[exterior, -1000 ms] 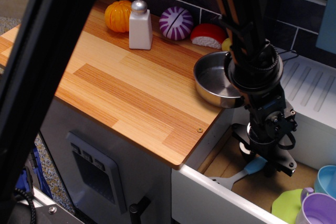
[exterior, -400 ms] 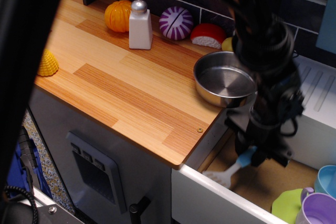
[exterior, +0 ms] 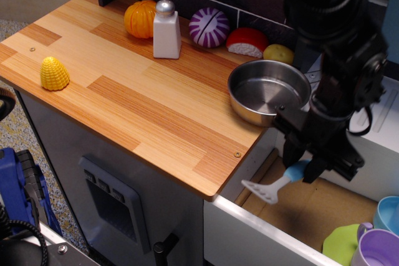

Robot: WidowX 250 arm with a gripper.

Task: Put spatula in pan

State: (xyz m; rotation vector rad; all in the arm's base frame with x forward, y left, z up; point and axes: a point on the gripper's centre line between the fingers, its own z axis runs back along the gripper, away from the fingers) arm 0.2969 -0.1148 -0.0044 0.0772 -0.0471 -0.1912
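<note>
Since the earlier views, the small light-blue-handled toy spatula (exterior: 277,183) had been lifted clear of the sink floor, so the grasp appeared secure. It hung below and right of the round shiny steel pan (exterior: 268,90). The black gripper (exterior: 303,168) pinched its handle, fingers nearly closed.

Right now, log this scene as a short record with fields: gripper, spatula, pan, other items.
gripper: shut on the spatula's blue handle
spatula: lifted, blade pointing lower left, over the sink by the counter's edge
pan: empty, at the counter's right edge
counter items: corn, pumpkin, shaker, onion
task: spatula not yet in pan
</note>
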